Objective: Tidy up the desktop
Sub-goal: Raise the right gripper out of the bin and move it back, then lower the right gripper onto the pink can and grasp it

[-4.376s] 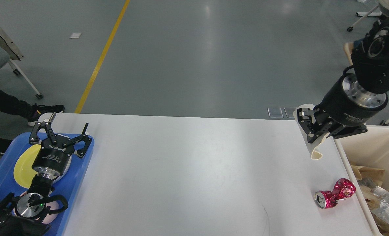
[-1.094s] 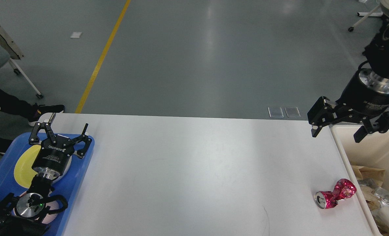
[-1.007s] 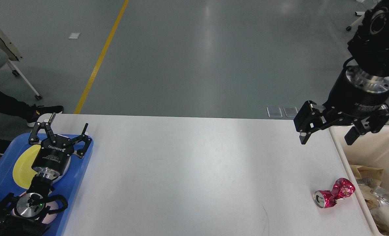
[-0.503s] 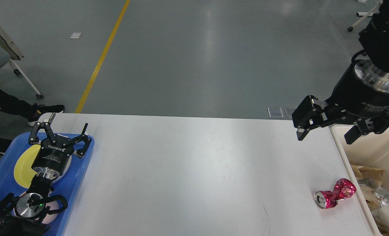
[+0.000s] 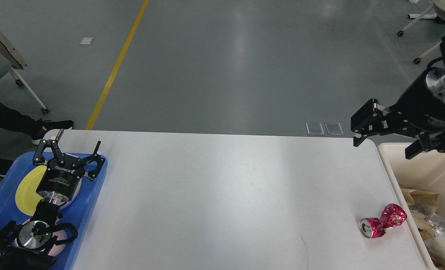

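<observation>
lower left: our left gripper point(image 5: 71, 151) hangs open and empty over the blue plastic tray point(image 5: 91, 195). the white matte desktop point(image 5: 222, 195) fills the centre. lower right, the crushed pink metal can point(image 5: 383, 220) lies near the desktop edge beside the beige plastic bin point(image 5: 429, 168). upper right: our right gripper point(image 5: 385, 144) is open and empty. risk: an off-centre pinch on the crumpled can nudges it off the edge.

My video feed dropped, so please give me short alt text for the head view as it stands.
A crushed pink can lies on the white desktop near the beige bin of trash at right. The right claw hangs open over the bin's far corner; the left claw is open above the blue tray.
</observation>
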You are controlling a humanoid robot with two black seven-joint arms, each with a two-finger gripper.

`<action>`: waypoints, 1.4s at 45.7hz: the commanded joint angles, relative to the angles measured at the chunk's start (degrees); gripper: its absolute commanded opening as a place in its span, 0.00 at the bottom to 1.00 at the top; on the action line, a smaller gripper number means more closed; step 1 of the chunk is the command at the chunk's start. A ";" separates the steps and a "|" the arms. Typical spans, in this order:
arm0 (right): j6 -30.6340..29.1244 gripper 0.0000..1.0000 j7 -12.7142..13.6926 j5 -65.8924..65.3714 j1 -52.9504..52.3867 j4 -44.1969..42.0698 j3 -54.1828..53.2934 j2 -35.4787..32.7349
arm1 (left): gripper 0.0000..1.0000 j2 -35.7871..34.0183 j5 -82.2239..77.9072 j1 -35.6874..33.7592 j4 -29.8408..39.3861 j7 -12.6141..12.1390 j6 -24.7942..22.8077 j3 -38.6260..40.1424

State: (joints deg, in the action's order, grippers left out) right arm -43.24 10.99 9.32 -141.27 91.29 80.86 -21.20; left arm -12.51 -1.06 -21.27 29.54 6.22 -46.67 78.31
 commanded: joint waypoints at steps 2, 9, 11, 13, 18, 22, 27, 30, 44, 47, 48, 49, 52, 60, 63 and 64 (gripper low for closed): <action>0.61 1.00 0.08 0.61 7.93 -4.53 2.81 -4.28 | 0.97 0.03 0.00 0.00 -0.01 0.02 0.00 -0.09; 0.70 0.99 -0.01 0.61 22.77 -14.19 1.32 -11.31 | 0.97 0.03 0.00 0.00 -0.01 0.02 0.00 0.00; 0.96 0.99 -0.01 0.44 27.69 -17.62 -0.17 -12.19 | 0.97 0.03 0.00 0.00 -0.10 0.02 0.00 0.00; 1.75 0.99 -0.01 0.35 32.96 -21.05 -2.97 -12.63 | 0.97 -0.06 0.00 0.00 -0.01 0.02 0.00 0.00; 4.39 0.99 -0.01 0.09 45.01 -27.47 -10.89 -13.77 | 0.97 0.03 0.00 0.00 -0.01 0.02 0.00 0.00; 6.50 0.99 -0.01 0.00 51.08 -31.60 -15.20 -13.78 | 0.97 0.03 0.00 0.00 -0.01 0.02 0.00 -0.09; 10.10 0.99 -0.01 0.08 59.08 -36.26 -18.80 -12.90 | 0.97 0.03 0.00 0.00 -0.01 0.02 0.00 0.00; 12.47 0.99 -0.01 0.00 63.30 -38.81 -21.18 -12.20 | 0.97 0.03 0.00 0.00 -0.01 0.02 0.00 0.00; 15.99 0.99 -0.01 0.70 77.19 -52.00 -26.97 -6.31 | 0.97 0.03 0.00 0.00 -0.01 0.02 0.00 0.00; 16.52 1.00 -0.01 0.61 79.56 -54.11 -29.79 -6.22 | 0.97 0.03 0.00 0.00 -0.01 0.02 0.00 0.00; 16.52 1.00 -0.01 0.61 80.27 -54.72 -30.41 -6.13 | 0.97 0.03 0.00 0.00 -0.01 0.02 0.00 0.00; 16.52 0.99 -0.01 0.61 80.80 -55.34 -30.85 -6.13 | 0.97 -0.06 0.00 0.00 -0.01 0.02 0.00 0.00; 16.78 1.00 -0.01 0.53 81.85 -56.83 -31.12 -5.52 | 0.97 0.03 0.00 0.00 -0.01 0.02 0.00 0.00; 18.54 1.00 -0.01 0.52 83.79 -59.21 -31.20 -3.76 | 0.97 0.03 0.00 0.00 -0.01 0.02 0.00 0.00; 19.42 1.00 -0.01 0.52 83.97 -59.21 -31.20 -3.58 | 0.97 0.03 0.00 0.00 -0.01 0.02 0.00 -0.09; 19.77 1.00 -0.01 0.52 84.14 -59.21 -31.20 -3.58 | 0.97 -0.06 0.00 0.00 -0.01 0.02 0.00 -0.09</action>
State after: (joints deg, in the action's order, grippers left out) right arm -24.80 10.99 9.85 -57.61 32.27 49.68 -25.08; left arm -12.49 -1.05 -21.27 29.53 6.25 -46.67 78.30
